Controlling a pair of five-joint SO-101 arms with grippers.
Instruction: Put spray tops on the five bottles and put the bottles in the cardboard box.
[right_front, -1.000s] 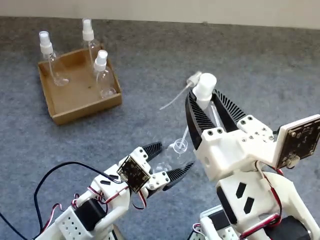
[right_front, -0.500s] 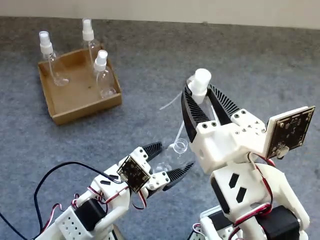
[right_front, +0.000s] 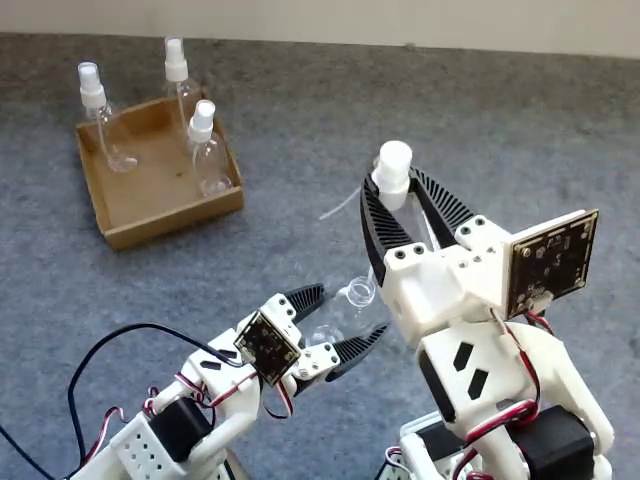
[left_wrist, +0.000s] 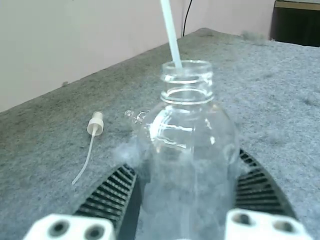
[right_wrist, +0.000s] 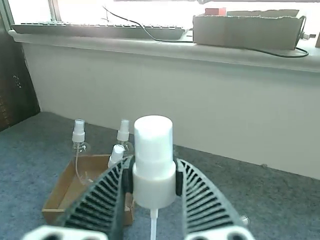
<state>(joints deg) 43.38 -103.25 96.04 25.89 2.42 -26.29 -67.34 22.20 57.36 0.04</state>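
My left gripper (right_front: 345, 315) (left_wrist: 182, 192) is shut on a clear bottle (right_front: 345, 310) (left_wrist: 187, 150) and holds it upright, its neck uncapped. Above it my right gripper (right_front: 393, 185) (right_wrist: 153, 165) is shut on a white spray top (right_front: 392, 166) (right_wrist: 153, 160). The top's thin tube (left_wrist: 170, 30) hangs down into the bottle's neck (left_wrist: 186, 77), with the top still well above the neck. The cardboard box (right_front: 125, 215) (right_wrist: 60, 192) lies at the far left with three capped bottles (right_front: 205, 150) (right_wrist: 78, 135) standing in it.
A loose spray top (left_wrist: 95, 122) lies on the grey carpet beyond the held bottle, and its tube (right_front: 338, 206) shows beside my right gripper. A small clear piece (left_wrist: 132, 114) lies behind the bottle. Open carpet stretches between the arms and the box.
My right gripper has shifted a little to the left with the spray top and its wrist has turned. The left arm and its bottle have stayed still.
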